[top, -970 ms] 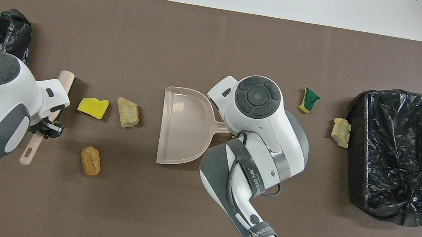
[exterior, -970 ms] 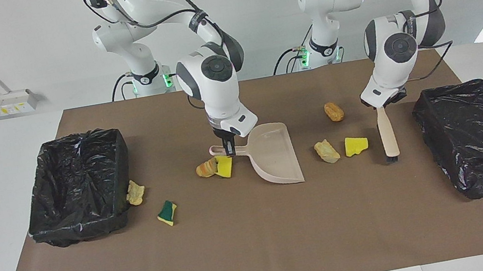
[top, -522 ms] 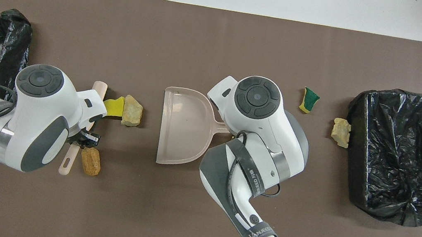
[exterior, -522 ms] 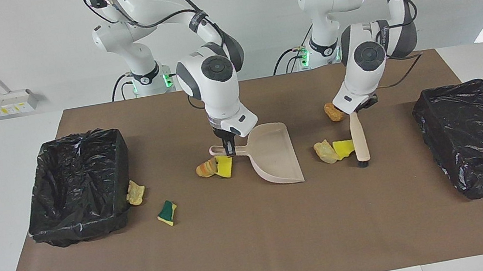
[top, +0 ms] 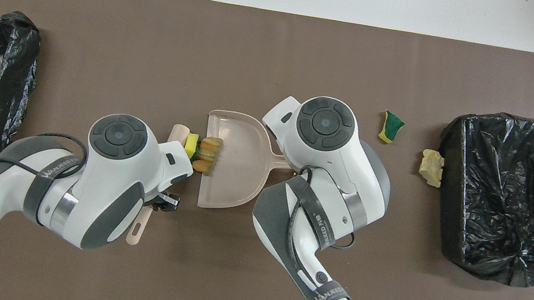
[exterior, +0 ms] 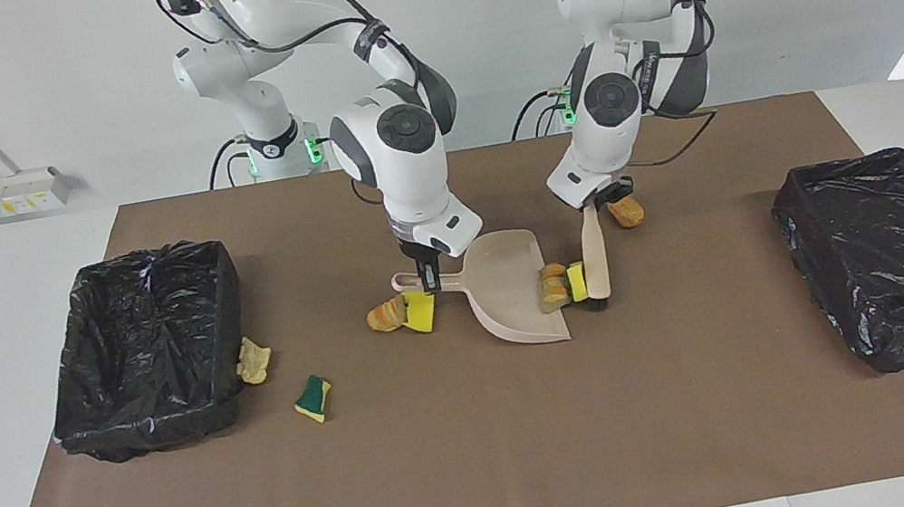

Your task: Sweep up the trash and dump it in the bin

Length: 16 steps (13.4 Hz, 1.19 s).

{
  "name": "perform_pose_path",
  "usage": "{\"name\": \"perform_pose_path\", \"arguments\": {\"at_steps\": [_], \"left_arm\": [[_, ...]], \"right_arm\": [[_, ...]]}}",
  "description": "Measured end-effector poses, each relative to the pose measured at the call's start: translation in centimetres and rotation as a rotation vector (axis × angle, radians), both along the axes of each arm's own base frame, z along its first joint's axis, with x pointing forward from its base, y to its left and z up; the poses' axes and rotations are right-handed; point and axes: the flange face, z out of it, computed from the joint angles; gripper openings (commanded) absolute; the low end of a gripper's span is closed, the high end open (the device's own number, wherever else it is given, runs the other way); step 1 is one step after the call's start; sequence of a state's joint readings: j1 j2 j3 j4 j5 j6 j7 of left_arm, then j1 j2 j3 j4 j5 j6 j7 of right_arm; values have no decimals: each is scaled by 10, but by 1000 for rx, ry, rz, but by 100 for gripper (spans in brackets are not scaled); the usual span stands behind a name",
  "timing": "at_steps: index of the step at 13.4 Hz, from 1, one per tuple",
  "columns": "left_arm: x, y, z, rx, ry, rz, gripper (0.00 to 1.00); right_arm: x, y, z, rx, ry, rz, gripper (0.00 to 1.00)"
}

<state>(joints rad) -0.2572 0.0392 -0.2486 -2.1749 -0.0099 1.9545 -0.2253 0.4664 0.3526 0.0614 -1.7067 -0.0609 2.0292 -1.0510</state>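
My right gripper (exterior: 427, 280) is shut on the handle of the beige dustpan (exterior: 507, 281), which rests on the mat. My left gripper (exterior: 598, 201) is shut on the brush (exterior: 592, 253), its bristles down beside the pan's open edge. A tan lump (exterior: 553, 285) and a yellow sponge chunk (exterior: 576, 281) are pressed between brush and pan lip; the lump (top: 207, 154) lies partly on the pan (top: 238, 167). An orange-brown lump (exterior: 626, 211) lies next to the left gripper. An orange lump (exterior: 387, 315) and a yellow chunk (exterior: 421, 314) lie by the pan's handle.
A green-and-yellow sponge piece (exterior: 313, 399) and a tan lump (exterior: 253, 360) lie near the black-lined bin (exterior: 223, 283) at the right arm's end. Another black-lined bin (exterior: 806, 231) stands at the left arm's end. A brown mat covers the table.
My left arm has swept the brush toward the dustpan, pushing the yellow chunk and the tan lump up to its lip. The right arm and the pan have not moved.
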Motion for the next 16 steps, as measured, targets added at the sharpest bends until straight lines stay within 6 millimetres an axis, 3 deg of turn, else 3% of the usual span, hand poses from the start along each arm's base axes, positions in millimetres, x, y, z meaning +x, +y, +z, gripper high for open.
{"name": "perform_pose_path", "arguments": {"at_steps": [4, 7, 10, 13, 16], "left_arm": [[-25, -52, 5, -73, -17, -38, 0], [-34, -70, 13, -94, -9, -51, 0], [-40, -58, 34, -39, 49, -19, 0], [-50, -32, 54, 48, 94, 106, 0], [-53, 12, 76, 94, 107, 218, 0]], "right_arm": [[0, 0, 0, 0, 0, 0, 0], [0, 0, -1, 0, 0, 0, 0], [0, 0, -3, 6, -10, 0, 0], [0, 0, -5, 9, -14, 1, 0], [0, 0, -5, 9, -13, 2, 0]]}}
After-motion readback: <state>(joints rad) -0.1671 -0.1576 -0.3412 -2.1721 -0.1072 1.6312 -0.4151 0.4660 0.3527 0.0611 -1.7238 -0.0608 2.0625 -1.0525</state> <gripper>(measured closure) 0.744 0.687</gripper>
